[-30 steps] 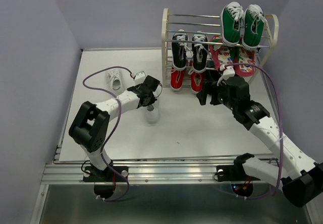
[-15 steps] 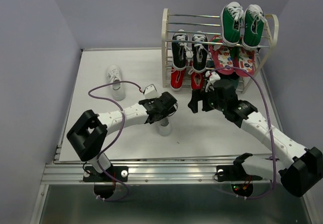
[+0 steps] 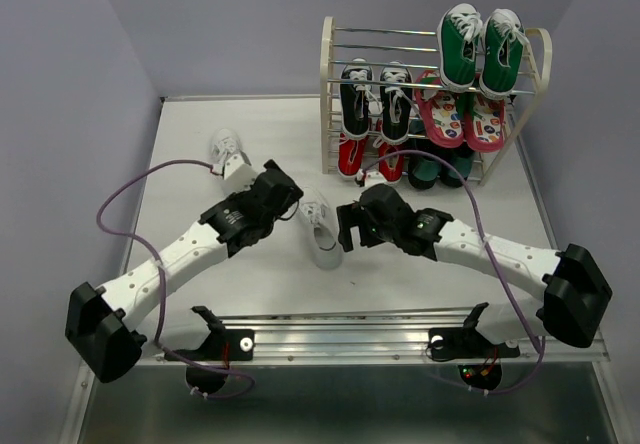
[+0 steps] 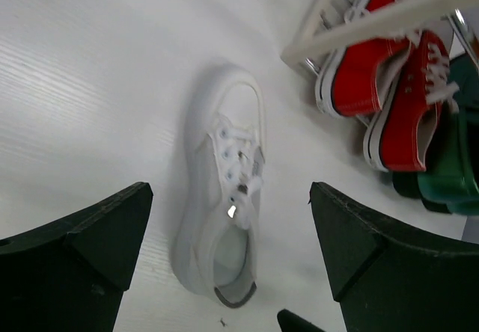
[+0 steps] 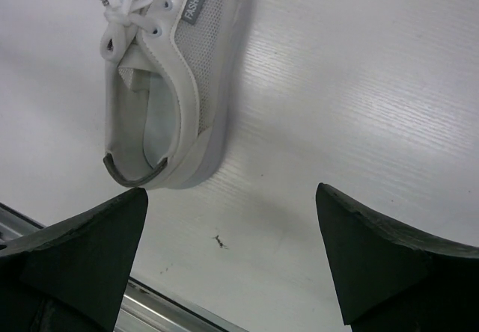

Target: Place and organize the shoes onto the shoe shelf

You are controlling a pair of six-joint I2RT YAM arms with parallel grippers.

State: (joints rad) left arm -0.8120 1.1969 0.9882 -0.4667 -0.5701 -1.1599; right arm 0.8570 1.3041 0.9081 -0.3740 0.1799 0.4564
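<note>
One all-white shoe (image 3: 320,230) lies on its sole mid-table, between my two grippers. My left gripper (image 3: 287,202) hangs open just left of it; in the left wrist view the white shoe (image 4: 223,197) shows below the spread jaws, untouched. My right gripper (image 3: 348,226) is open just right of the shoe, whose heel (image 5: 161,100) sits off its left finger. A second white shoe (image 3: 228,151) lies at the far left. On the shoe shelf (image 3: 327,84) a black pair (image 3: 373,99) rests on the middle tier and a red pair (image 3: 368,157) on the bottom.
Green sneakers (image 3: 480,46) sit on the shelf's top tier, pink flip-flops (image 3: 460,116) beside the black pair, dark green shoes (image 3: 432,169) at the bottom right. The table's metal front rail (image 3: 340,329) runs along its front edge. Purple cables loop over both arms.
My left gripper opened and let go of the white shoe mid-table, then drew back left. My right arm swung down and left from the shelf to the shoe's right side.
</note>
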